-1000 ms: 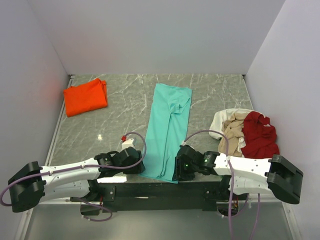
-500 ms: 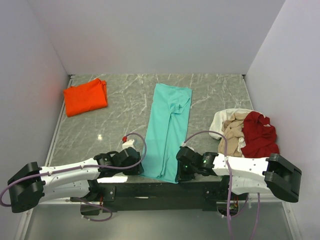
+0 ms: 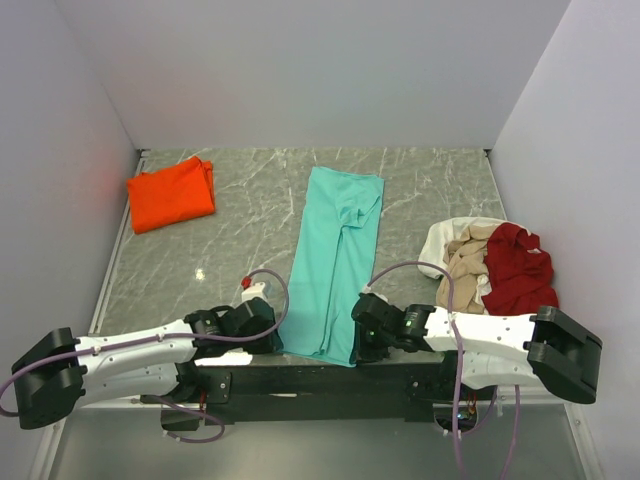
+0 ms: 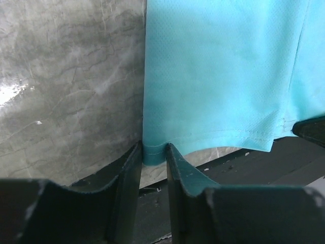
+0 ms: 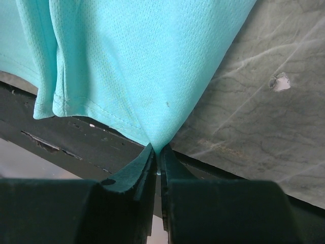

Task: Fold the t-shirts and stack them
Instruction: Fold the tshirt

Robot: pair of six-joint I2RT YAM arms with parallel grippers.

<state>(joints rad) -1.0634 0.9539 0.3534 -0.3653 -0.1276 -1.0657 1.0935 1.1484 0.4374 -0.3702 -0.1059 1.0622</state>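
the grey marbled table (image 3: 250,200) fills the middle of the top view. a folded orange t-shirt (image 3: 171,193) lies flat at its upper left. a long teal t-shirt (image 3: 334,260), folded into a narrow strip, runs down the centre, its hem hanging just over the near edge at the bottom. at the right, a crumpled heap holds white (image 3: 452,236), beige (image 3: 469,262) and dark red t-shirts (image 3: 518,267)

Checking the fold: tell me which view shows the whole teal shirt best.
Top external: the teal shirt lies full length, folded into a long strip. The wrist views show only its near hem, the left hand around one corner and the right hand pinching the other.
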